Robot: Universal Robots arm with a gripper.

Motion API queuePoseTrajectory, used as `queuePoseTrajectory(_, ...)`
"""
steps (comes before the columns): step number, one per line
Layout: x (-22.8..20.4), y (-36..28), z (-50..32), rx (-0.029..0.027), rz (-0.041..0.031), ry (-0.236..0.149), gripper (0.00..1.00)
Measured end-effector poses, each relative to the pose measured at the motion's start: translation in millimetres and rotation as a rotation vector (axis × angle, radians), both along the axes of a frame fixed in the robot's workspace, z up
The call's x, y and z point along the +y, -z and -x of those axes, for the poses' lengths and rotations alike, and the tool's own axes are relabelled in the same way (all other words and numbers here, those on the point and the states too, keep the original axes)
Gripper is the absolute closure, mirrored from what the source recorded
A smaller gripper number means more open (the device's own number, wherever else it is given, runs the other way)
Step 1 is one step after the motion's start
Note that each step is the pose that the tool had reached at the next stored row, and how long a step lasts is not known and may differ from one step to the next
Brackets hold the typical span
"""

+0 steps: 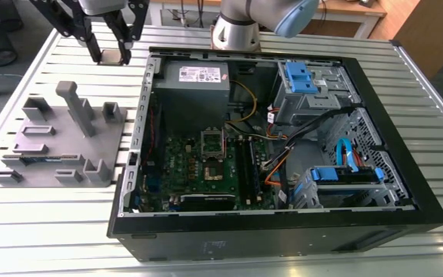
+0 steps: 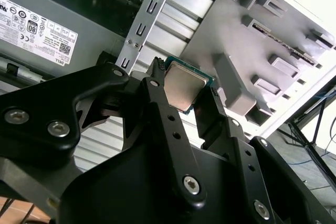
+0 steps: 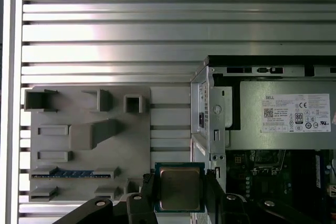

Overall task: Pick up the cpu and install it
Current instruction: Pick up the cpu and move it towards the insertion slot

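Cpu [image 1: 113,56] sits clamped between the two black fingers of the gripper [image 1: 111,56], which press on two of its opposite edges. It hangs flat, silvery top facing up toward the wrist cameras, over the slatted table [image 1: 37,231].

On the exterior view's left lies the grey parts tray [image 1: 117,135], with a green memory stick [image 1: 37,157] seated in one of its slots. The claw and chip hang beyond the tray's far corner, between the tray and the open computer case [image 1: 283,231], close outside the case's wall near the power supply [image 1: 194,78].

Farther to the exterior view's right, inside the case, the motherboard [image 1: 206,173] lies flat, its cpu socket [image 1: 210,167] apparently uncovered.

As I judge it, the relation that matters is this: the socket lies to the exterior view's right of the claw and nearer that camera, past the power supply and lower, down inside the case. In the first wrist view the chip's edges run square with the case wall, so it seems roughly aligned with the board.
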State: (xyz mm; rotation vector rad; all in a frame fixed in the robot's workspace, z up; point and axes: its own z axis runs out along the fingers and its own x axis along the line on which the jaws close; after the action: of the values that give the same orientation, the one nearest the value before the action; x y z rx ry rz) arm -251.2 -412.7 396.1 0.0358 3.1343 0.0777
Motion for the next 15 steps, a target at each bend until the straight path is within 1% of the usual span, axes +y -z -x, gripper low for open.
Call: queuePoseTrajectory(15, 0.0, 0.0, -20.7, 0.0000, 0.0000, 0.000, 0.53)
